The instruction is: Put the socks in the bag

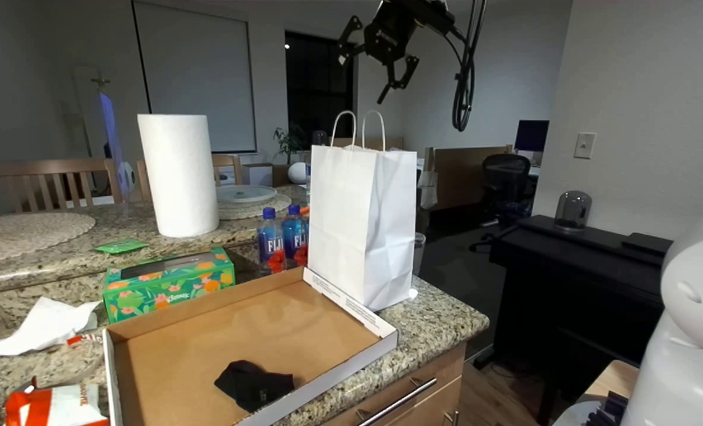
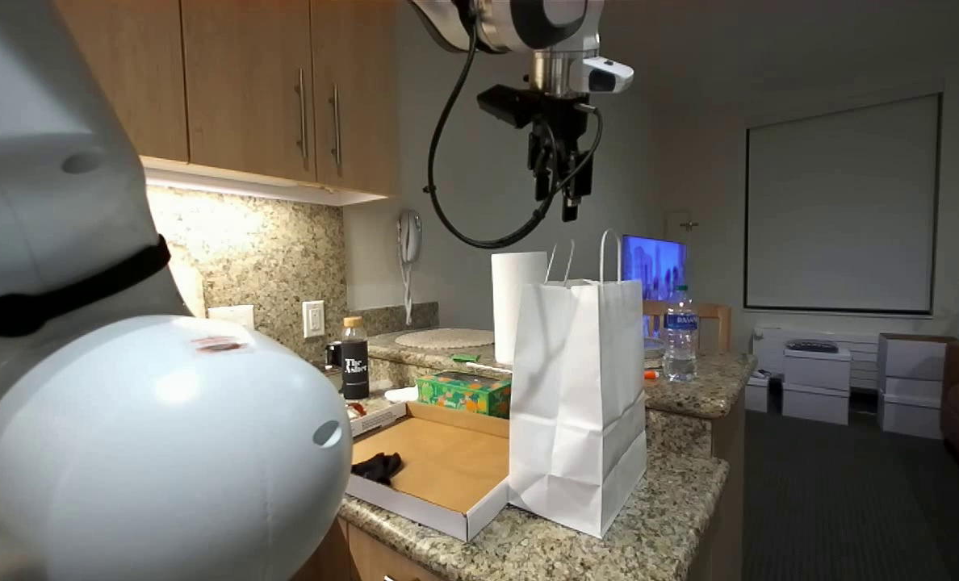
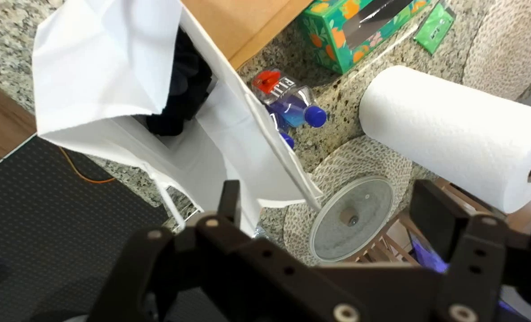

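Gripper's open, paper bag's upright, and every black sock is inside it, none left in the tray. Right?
Not all: at least one black sock lies in the cardboard tray in both exterior views. The rest holds: open gripper, upright paper bag.

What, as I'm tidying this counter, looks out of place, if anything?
Crumpled white paper lies loose beside the green tissue box, as if discarded. Black sock fabric lies in the cardboard tray, apart from the dark fabric inside the white bag. No spill shows.
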### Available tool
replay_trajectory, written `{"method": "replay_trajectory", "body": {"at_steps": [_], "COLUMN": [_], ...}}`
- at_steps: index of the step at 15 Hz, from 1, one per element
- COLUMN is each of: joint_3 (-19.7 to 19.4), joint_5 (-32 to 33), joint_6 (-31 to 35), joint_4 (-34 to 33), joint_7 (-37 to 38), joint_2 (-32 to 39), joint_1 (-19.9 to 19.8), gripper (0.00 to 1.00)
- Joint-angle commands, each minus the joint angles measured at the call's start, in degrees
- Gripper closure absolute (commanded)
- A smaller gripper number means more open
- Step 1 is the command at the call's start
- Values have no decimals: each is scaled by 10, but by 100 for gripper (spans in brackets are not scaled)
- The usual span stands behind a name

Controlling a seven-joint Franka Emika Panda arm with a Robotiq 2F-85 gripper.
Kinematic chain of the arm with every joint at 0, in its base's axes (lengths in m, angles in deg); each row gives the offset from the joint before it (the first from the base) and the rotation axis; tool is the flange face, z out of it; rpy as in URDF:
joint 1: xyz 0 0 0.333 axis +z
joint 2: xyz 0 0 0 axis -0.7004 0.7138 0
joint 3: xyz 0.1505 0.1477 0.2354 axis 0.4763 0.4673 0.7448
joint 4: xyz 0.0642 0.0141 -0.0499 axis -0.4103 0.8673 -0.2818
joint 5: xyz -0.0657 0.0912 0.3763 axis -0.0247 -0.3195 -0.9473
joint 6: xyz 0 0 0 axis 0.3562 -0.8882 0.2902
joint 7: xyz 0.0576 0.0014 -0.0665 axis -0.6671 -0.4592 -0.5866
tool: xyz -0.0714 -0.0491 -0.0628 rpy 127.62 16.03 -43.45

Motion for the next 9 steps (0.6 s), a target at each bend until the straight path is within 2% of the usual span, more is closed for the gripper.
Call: {"method": "replay_trajectory", "body": {"at_steps": [1, 6, 9], "joint_3": [21, 66, 93], "joint_5": [-3, 11, 18], "joint_6": [-60, -145, -172], "joint_4": [-29, -74, -81], "joint_7": [-32, -63, -82], "joint_2": [-4, 29, 64], "joint_1": [15, 50, 71], "gripper": [0, 0, 0]}}
